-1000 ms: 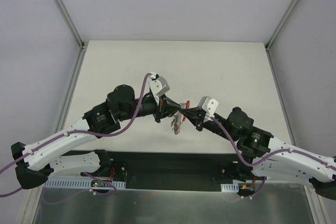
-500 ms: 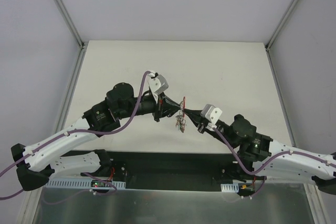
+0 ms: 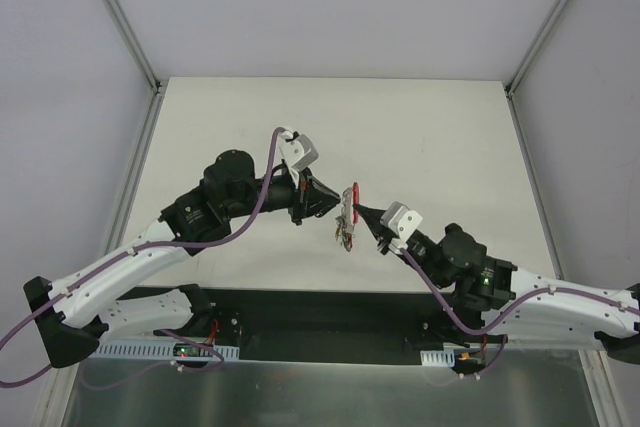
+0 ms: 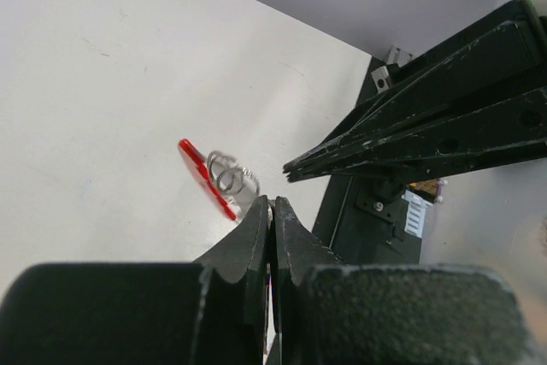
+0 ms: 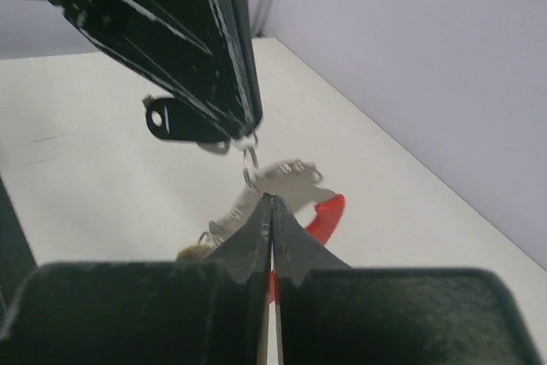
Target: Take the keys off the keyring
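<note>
keys (image 3: 346,221) between left tool (image 4: 272,208), right tool (image 5: 271,203)

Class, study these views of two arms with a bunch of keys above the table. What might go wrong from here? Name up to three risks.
1. The right gripper is shut with its tips just clear of the keys, so a bump may make them slip out and fall to the table.
2. The left gripper seems to hold the thin keyring by a small bite and may lose it.
3. Both gripper tips sit close together, so a small wrong move might knock them.
</note>
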